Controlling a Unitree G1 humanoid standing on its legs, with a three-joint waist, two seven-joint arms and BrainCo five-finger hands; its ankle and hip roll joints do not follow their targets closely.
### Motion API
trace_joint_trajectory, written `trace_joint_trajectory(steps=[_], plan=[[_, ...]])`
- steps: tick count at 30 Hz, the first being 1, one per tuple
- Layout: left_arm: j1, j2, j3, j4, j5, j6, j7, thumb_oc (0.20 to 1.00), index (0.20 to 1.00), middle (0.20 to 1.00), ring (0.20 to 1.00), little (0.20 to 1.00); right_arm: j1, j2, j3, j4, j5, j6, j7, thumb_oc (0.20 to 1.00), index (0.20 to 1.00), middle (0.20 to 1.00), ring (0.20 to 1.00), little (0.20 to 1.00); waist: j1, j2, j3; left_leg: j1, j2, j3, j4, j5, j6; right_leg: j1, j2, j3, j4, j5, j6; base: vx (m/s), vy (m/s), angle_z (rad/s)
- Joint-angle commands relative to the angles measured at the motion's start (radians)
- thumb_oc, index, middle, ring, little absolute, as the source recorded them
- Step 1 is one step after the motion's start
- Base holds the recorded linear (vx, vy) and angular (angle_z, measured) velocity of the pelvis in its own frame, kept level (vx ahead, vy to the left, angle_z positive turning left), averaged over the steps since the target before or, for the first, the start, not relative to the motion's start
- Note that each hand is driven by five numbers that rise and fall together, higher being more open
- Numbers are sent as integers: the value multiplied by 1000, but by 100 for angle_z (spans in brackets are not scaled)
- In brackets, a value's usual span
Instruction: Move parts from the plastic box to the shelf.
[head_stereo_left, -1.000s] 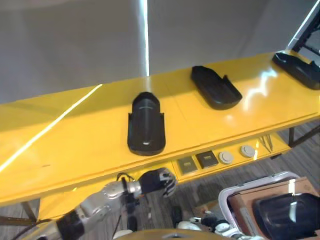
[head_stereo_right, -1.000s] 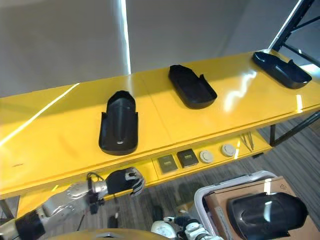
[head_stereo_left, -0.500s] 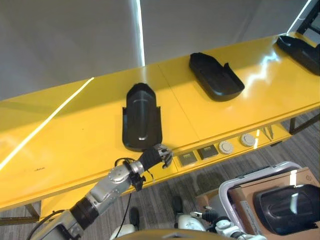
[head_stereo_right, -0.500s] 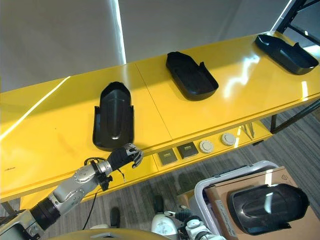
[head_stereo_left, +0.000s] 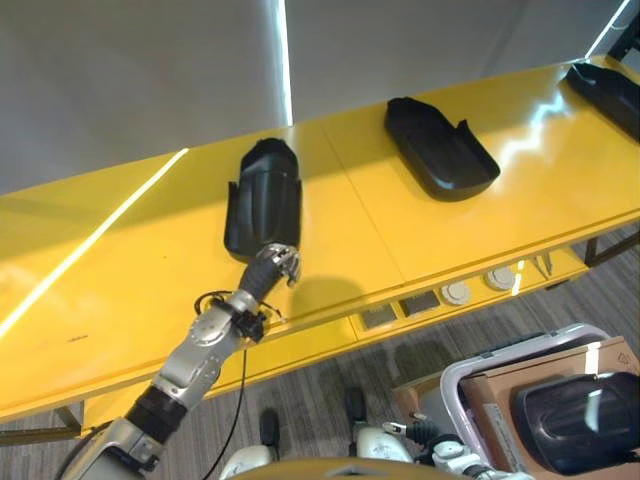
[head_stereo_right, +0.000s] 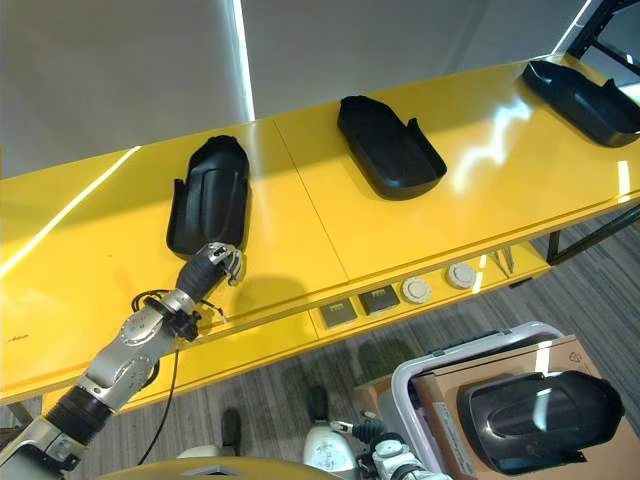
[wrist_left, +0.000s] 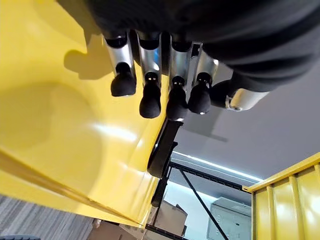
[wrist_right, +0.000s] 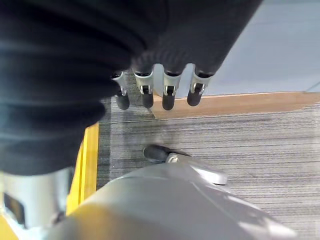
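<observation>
Three black moulded parts lie on the yellow shelf (head_stereo_left: 150, 270): one left of centre (head_stereo_left: 265, 195), one in the middle (head_stereo_left: 440, 150) and one at the far right (head_stereo_left: 605, 85). My left hand (head_stereo_left: 276, 265) rests over the shelf top, its fingers (wrist_left: 150, 97) closed, right at the near end of the left part. Another black part (head_stereo_right: 540, 420) lies in the plastic box (head_stereo_right: 430, 370) at the lower right, on brown cardboard. My right hand (wrist_right: 155, 95) hangs open over the carpet, fingers straight.
Under the shelf top a lower ledge carries two dark square plates (head_stereo_left: 420, 303) and round white discs (head_stereo_left: 457, 293). A grey wall stands behind the shelf. A dark rack frame (head_stereo_right: 610, 20) rises at the far right.
My left hand has moved forward from the shelf's front edge over its top. The left black part now lies farther back and slightly turned.
</observation>
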Motion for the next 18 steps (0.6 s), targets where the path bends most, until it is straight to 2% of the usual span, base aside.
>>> trace_joint_trajectory(steps=[1, 6, 11, 13, 16, 18], plan=[[-82, -2, 37, -43, 16, -78, 4, 200, 200, 200, 200, 200, 17, 34, 37, 18, 23, 5, -31, 1000, 1000, 1000, 1000, 1000, 1, -55, 5, -43, 25, -30, -8, -23, -26, 36, -98, 3, 2, -63, 81, 0, 0, 0], [-79, -2, 22, -105, -6, -74, -16, 200, 200, 200, 200, 200, 20, 37, 34, 23, 26, 5, -33, 1000, 1000, 1000, 1000, 1000, 1, -56, 0, -36, 25, -32, -8, -27, -25, 46, -98, 2, 2, -67, 80, 0, 0, 0], [-34, 18, -2, -315, -64, -65, -70, 200, 200, 200, 200, 200, 18, 44, 28, 35, 35, 8, -30, 1000, 1000, 1000, 1000, 1000, 12, -57, -19, -10, 26, -42, -8, -39, -22, 80, -97, -6, 3, -82, 79, 16, -15, 4], [-6, 30, -2, -360, -55, -66, -83, 1000, 1000, 1000, 1000, 1000, 17, 47, 29, 35, 37, 8, -26, 1000, 1000, 1000, 1000, 1000, 18, -59, -27, 2, 27, -43, -8, -44, -21, 93, -96, -8, 5, -88, 78, 15, -18, 9], [40, 36, 13, -394, -30, -71, -80, 1000, 1000, 1000, 1000, 1000, 16, 52, 29, 37, 41, 8, -22, 1000, 1000, 1000, 1000, 1000, 26, -62, -36, 18, 28, -47, -8, -50, -21, 108, -94, -10, 7, -94, 76, 13, -9, 4], [106, 70, 34, -431, 80, -89, -69, 1000, 1000, 1000, 1000, 1000, 15, 55, 19, 35, 49, 3, -29, 1000, 1000, 1000, 1000, 1000, 39, -65, -50, 36, 31, -53, -8, -58, -20, 130, -91, -17, 9, -105, 74, 13, -5, 6]])
